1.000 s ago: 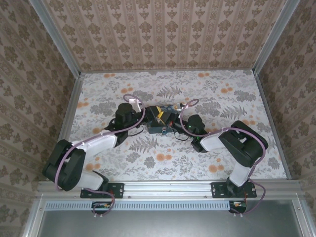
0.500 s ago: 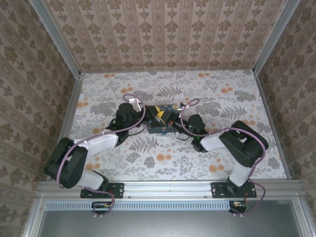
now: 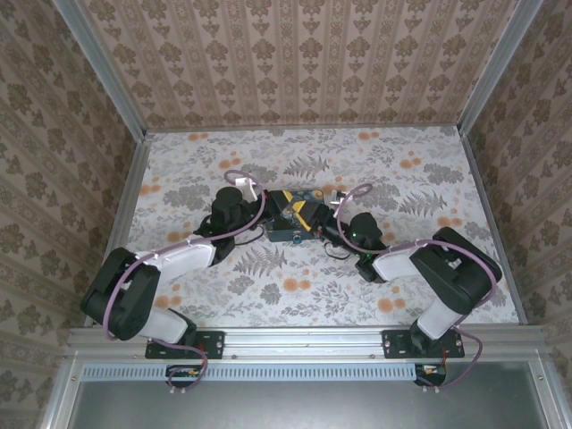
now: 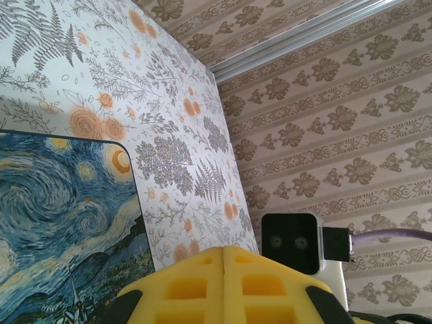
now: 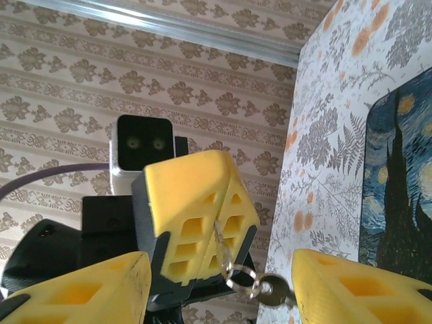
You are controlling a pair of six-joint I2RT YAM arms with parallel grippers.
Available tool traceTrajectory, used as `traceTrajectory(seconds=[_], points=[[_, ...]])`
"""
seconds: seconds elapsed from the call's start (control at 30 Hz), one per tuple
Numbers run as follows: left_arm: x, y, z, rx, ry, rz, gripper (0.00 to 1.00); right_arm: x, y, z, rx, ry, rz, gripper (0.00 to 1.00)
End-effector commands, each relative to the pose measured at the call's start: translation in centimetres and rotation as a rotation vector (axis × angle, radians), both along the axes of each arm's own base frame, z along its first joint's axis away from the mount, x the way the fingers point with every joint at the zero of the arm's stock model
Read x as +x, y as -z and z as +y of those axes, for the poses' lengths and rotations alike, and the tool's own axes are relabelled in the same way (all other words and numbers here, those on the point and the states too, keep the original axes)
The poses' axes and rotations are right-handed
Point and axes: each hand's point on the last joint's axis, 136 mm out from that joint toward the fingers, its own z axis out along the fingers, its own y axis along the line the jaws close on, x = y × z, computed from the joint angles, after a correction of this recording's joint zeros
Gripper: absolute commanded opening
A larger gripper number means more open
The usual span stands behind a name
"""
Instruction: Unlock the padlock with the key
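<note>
Notably, key point(image 5: 273, 291) hangs by its blade from the left pincer point(image 5: 219, 226) pinching it, directly between spread fingers of the right pincer point(image 5: 216, 304).

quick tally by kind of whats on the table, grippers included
grippers: 2 (left gripper, right gripper)
painted box: 1
key: 1
key ring: 1
total: 5
</note>
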Motion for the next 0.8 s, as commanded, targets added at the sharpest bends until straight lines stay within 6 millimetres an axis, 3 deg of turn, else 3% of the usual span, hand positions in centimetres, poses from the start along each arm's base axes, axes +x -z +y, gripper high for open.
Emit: traceTrajectory(seconds=[0.0,0.27,0.53,0.77], points=[[-0.1,-2.8,0.0,-0.046,-0.004,-0.071,0.0,0.2,-1.8,-1.7,0.014,0.068,-0.073,0.59],[-0.2,-5.2,0.1,-0.066,-0.007,-0.169,0.0,0.7,-3.4,-2.4,0.022,0.114,-0.126,0.48],[0.0,-5.6,0.0,-0.113,-0.045,-0.176,0.0,1.0,-5.4,-0.7,0.053,0.096,-0.163,0.43],[0.3,-5.4,0.1,-0.147,-0.094,-0.162,0.0,1.1,-5.7,0.9,0.062,0.081,-0.165,0.45]])
